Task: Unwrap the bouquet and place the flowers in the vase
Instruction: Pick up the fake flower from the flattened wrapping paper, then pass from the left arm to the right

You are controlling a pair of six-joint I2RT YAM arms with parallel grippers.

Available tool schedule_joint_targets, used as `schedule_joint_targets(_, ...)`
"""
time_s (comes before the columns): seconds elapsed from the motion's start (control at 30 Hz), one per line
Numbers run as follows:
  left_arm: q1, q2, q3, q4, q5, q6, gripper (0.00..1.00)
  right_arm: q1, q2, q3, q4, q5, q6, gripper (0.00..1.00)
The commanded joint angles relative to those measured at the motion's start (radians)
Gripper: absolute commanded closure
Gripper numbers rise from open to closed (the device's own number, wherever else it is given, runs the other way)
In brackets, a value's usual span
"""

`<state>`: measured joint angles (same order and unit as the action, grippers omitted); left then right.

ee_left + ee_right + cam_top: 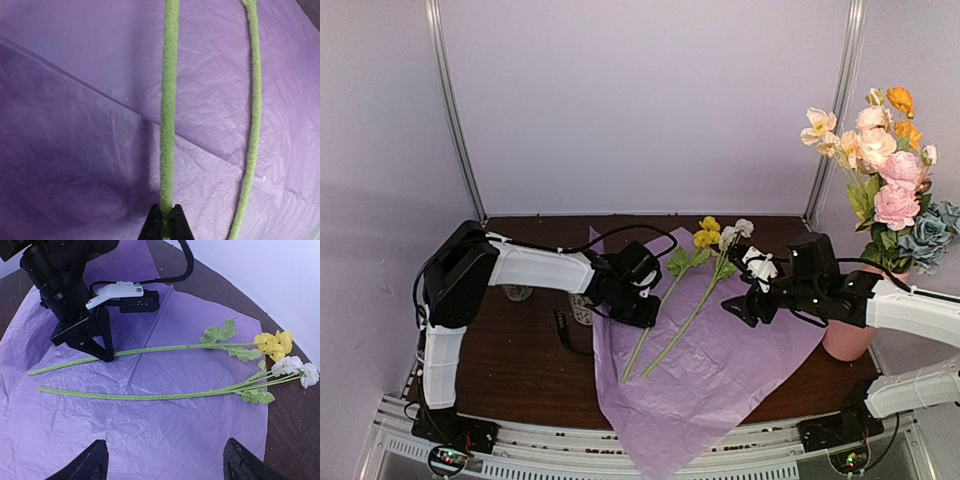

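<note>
The bouquet's lilac tissue paper lies spread flat on the table. Two flowers rest on it: a yellow one and a white one. My left gripper is shut on the yellow flower's green stem, low on the paper. The white flower's stem lies free beside it. My right gripper hovers open over the paper, holding nothing. The pink vase stands at the right behind my right arm, with several flowers in it.
Two white patterned mugs stand half hidden behind my left arm. A black ribbon lies on the dark wooden table left of the paper. The paper's front corner hangs over the table's near edge.
</note>
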<state>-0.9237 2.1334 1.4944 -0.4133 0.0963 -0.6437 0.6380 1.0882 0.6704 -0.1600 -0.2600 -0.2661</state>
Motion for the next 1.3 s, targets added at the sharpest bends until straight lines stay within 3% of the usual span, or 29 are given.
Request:
schedule_joint_targets(0.0, 0.005, -0.113, -0.095, 0.294, 0.074, -0.036, 1.0, -0.003, -0.014, 0.011, 0.017, 0.021, -0.01, 0.2)
schedule_joint_targets(0.37, 0.005, -0.299, -0.325, 0.628, 0.089, -0.108, 1.0, -0.003, -0.001, 0.067, 0.006, 0.047, 0.088, 0.19)
schedule_joint_targets(0.8, 0.003, -0.402, -0.581, 1.126, 0.164, -0.21, 1.0, 0.009, 0.245, 0.486, -0.098, -0.125, 0.371, 0.24)
schedule_joint_targets(1.0, -0.004, -0.44, -0.626, 1.161, 0.159, -0.207, 1.0, 0.035, 0.378, 0.58, -0.128, -0.158, 0.42, 0.25)
schedule_joint_targets(1.27, -0.043, -0.492, -0.61, 1.086, 0.151, -0.109, 1.0, 0.054, 0.484, 0.67, -0.141, -0.277, 0.447, 0.3)
